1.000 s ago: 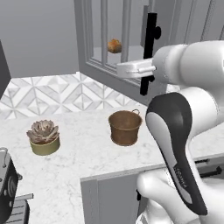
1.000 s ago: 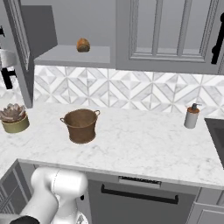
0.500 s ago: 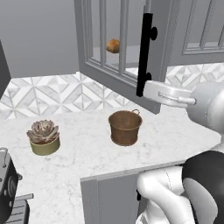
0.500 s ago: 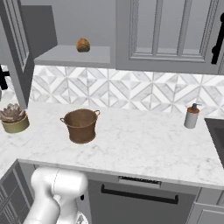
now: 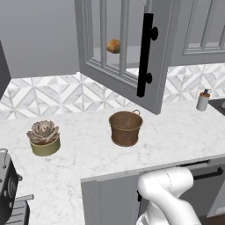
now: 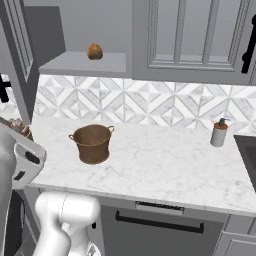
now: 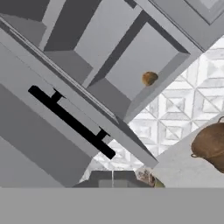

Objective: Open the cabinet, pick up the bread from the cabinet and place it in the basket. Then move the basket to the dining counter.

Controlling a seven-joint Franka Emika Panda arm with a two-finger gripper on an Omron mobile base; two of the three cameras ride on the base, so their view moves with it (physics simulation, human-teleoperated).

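Marble worktop holds the basket (image 5: 125, 128) while the gripper (image 7: 112, 178), now closed empty, has left the cabinet (image 5: 121, 52) door swung open, exposing the bread (image 6: 95, 51).

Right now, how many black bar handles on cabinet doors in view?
2. One on the open glass-paned cabinet door, black bar handle upright at its free edge. A second handle on the closed upper door at far right. Others may be hidden.

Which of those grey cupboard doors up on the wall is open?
The glass-paned door with the long black handle on the left; it is swung out over the counter, with the bread on its shelf. The panelled door beside it is shut.
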